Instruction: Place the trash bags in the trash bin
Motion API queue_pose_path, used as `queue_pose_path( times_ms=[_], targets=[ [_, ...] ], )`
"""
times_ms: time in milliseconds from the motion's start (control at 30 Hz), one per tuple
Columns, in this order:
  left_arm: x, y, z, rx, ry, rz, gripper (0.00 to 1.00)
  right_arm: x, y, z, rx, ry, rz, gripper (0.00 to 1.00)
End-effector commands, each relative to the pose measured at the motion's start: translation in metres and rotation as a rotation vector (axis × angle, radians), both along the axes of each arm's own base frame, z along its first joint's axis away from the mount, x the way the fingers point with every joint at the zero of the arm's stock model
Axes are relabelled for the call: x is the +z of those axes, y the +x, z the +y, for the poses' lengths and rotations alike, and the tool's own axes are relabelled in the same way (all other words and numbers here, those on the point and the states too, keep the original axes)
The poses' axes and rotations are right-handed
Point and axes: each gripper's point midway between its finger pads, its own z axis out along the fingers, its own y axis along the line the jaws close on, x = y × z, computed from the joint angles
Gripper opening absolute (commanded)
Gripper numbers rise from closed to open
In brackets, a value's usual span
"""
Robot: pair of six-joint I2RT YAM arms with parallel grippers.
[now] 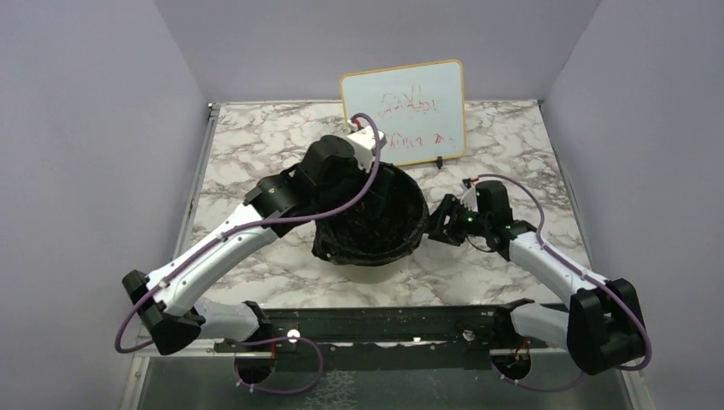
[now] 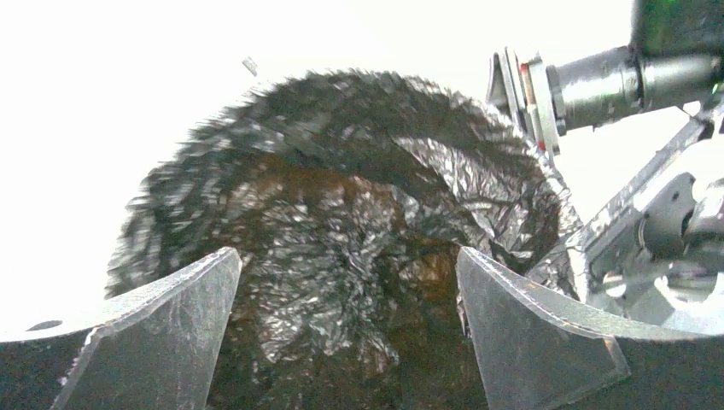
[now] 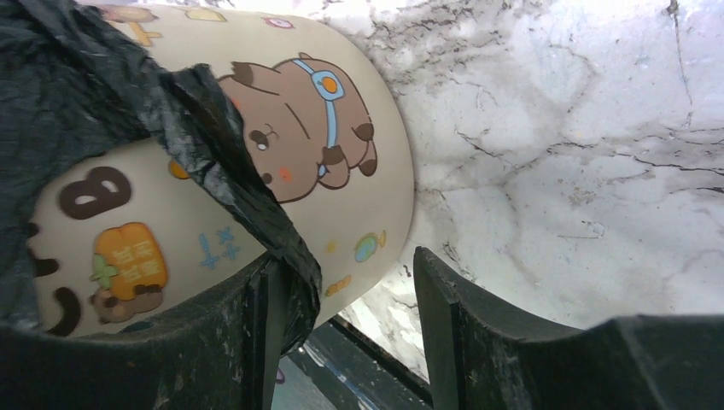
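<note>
A: Where's the bag [image 1: 369,224]?
B: Lining the bin [image 1: 373,272], centre of the top view, with its hem hanging over the rim.
A: Jaws?
B: Left jaws are hovering spread wide over the mouth. Right jaws are sitting spread at the bin's right wall, with the hem touching one finger [image 3: 260,333], unpinched. The right arm is nearer the hem, which is running down the wall.

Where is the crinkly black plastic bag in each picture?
Top view: middle, black plastic bag lining the cream plastic bin.
Left wrist: fills the centre.
Right wrist: upper left, draped over that bin.
Shared landmark: the bin, though it is hidden in the left wrist view.
</note>
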Motion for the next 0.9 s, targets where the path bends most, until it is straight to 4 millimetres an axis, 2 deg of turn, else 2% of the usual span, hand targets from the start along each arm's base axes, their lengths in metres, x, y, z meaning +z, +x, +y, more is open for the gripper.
queue_pose_path(
  times_ms=[0,67,133,167,233,367,467,600,767,867],
  targets=[
    [0.065,0.012,0.043,0.176,-0.058,-0.174,0.99,0.026,0.014,-0.012,-0.054,-0.077,-0.086,0.61],
    [0.091,0.013,0.072,0.265,-0.064,-0.248,0.99,0.035,0.018,-0.022,-0.085,-0.133,-0.138,0.61],
    [0.113,0.009,0.093,0.302,-0.088,-0.306,0.99,0.047,0.021,-0.028,-0.101,-0.159,-0.196,0.62],
    [0.119,0.007,0.102,0.324,-0.092,-0.322,0.99,0.054,0.022,-0.029,-0.102,-0.159,-0.229,0.63],
    [0.117,0.007,0.117,0.375,-0.060,-0.316,0.99,0.064,0.022,-0.031,-0.105,-0.160,-0.269,0.63],
    [0.086,0.013,0.147,0.495,0.048,-0.258,0.99,0.072,0.021,-0.034,-0.124,-0.163,-0.283,0.64],
    [0.060,0.021,0.168,0.544,0.067,-0.176,0.99,0.066,0.021,-0.047,-0.183,-0.224,-0.245,0.63],
    [0.020,0.036,0.210,0.662,0.084,-0.032,0.99,0.064,0.021,-0.064,-0.256,-0.285,-0.253,0.64],
    [-0.013,0.044,0.267,0.864,-0.037,0.137,0.99,0.068,0.015,-0.072,-0.278,-0.306,-0.280,0.64],
    [-0.036,0.040,0.283,0.915,-0.131,0.243,0.99,0.066,0.013,-0.071,-0.269,-0.299,-0.279,0.63]
  ],
)
